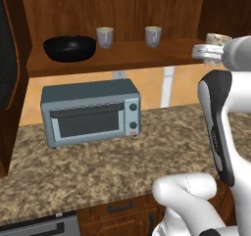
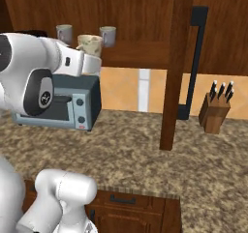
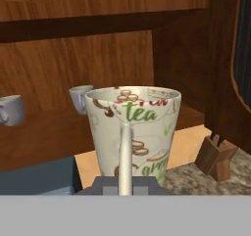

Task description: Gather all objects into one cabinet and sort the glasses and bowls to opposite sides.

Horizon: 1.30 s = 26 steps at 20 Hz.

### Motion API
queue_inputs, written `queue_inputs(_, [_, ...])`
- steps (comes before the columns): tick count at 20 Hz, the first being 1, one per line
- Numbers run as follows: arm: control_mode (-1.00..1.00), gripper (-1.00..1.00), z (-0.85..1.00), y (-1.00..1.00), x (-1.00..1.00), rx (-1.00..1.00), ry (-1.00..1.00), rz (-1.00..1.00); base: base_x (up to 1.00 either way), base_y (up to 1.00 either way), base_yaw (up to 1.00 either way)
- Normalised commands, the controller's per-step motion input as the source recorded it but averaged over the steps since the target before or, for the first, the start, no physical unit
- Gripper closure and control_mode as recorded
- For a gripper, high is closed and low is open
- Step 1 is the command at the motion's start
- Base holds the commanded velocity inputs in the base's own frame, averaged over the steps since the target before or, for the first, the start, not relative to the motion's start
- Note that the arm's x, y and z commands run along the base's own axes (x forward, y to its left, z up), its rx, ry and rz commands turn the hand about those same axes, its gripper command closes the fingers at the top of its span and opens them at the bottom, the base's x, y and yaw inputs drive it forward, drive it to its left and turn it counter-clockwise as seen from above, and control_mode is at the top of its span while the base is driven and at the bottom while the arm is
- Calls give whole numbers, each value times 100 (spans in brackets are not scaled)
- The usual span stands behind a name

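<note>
A speckled cream cup (image 3: 142,132) printed with "tea" hangs upright in the air, with my gripper (image 3: 125,132) shut on its handle. The handle lies between the two fingers. From the base views this cup (image 1: 215,40) (image 2: 90,43) and the gripper (image 1: 208,51) (image 2: 89,55) are in front of the right part of the reddish-brown cabinet's shelf (image 1: 137,54). On that shelf the black bowl (image 1: 69,48) sits at the left. Two pale grey cups (image 1: 104,36) (image 1: 153,35) stand to its right, apart from each other.
A blue-grey toaster oven (image 1: 90,112) stands on the speckled counter (image 1: 122,166) under the shelf. A knife block (image 2: 215,111) is at the right. The open cabinet door (image 2: 177,58) with its black handle (image 2: 195,58) juts out toward the counter. Another open cabinet door with a dark panel borders the left.
</note>
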Motion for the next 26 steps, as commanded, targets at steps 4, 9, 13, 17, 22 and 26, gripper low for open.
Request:
queue_inputs(4, [-100,100,0,-13,75,-3,3,0,0,0,0])
queue_inputs(9, [-100,100,8,-18,73,-1,9,0,0,0,0])
queue_inputs(13, [-100,100,0,-23,56,0,8,0,0,0,0])
queue_inputs(17, [-100,100,0,-24,53,0,6,0,0,0,0])
queue_inputs(22, [-100,100,-10,-21,52,-1,1,0,0,0,0])
queue_inputs(26, [-100,100,-30,-15,42,-3,0,0,0,0,0])
